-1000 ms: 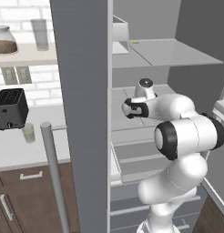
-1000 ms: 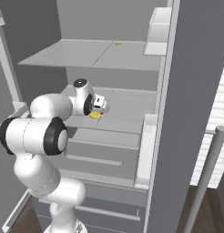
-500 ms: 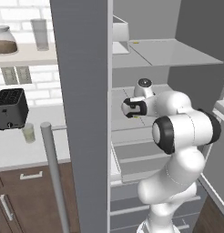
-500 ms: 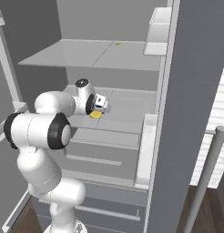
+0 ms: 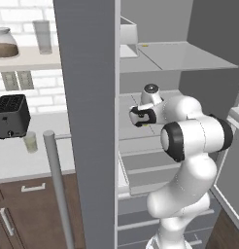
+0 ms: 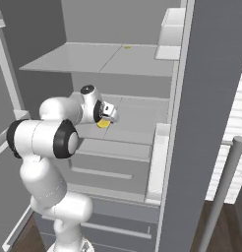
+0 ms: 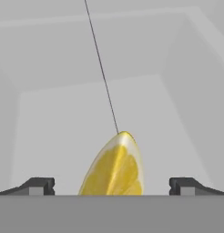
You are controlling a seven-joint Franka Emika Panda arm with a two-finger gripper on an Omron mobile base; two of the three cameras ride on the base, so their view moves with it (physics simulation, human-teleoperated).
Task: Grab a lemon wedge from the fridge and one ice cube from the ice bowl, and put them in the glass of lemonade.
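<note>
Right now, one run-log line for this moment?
stage: reaching for lemon wedge | gripper: jaws open, straddling wedge, no grip | place: fridge middle shelf

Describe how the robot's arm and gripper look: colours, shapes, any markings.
The arm is glossy white, built of rounded, bulbous segments joined by black ring-shaped bands at the joints, with a grey cap on the wrist joint. The gripper has two small dark fingertips, blocky with flat grey faces. No cables or lettering can be made out.
</note>
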